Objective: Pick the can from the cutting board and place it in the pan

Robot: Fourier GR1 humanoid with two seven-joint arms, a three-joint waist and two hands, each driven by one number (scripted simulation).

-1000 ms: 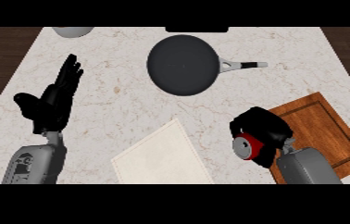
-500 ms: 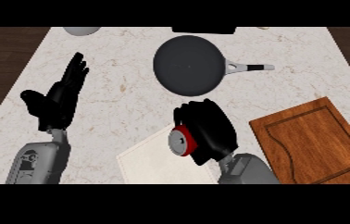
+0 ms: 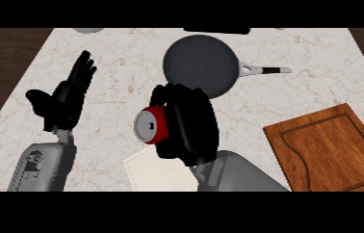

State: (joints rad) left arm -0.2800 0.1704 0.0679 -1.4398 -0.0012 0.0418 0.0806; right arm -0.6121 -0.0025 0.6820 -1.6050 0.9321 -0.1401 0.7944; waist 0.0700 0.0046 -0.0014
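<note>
Since half a second ago my right hand [image 3: 186, 126] has carried the can [image 3: 151, 125] further up and left, away from the cutting board [image 3: 323, 150] and closer to the pan [image 3: 201, 64].

Counter [image 3: 121, 49]: pale marble, filling most of my view.

Cutting board: brown wood, at the right edge, nothing on it.

Pan: dark, round, upper centre, handle pointing right. The right fingertips sit just below its lower-left rim.

Right hand: fingers curled round the can, which lies sideways in the grip, silver end facing left, red side showing. The can is held over the counter between the pan and a white cloth [image 3: 156, 172] at the lower edge.

Left hand [image 3: 65, 96]: at my left, fingers straight and pointing up, thumb spread, holding nothing.
</note>
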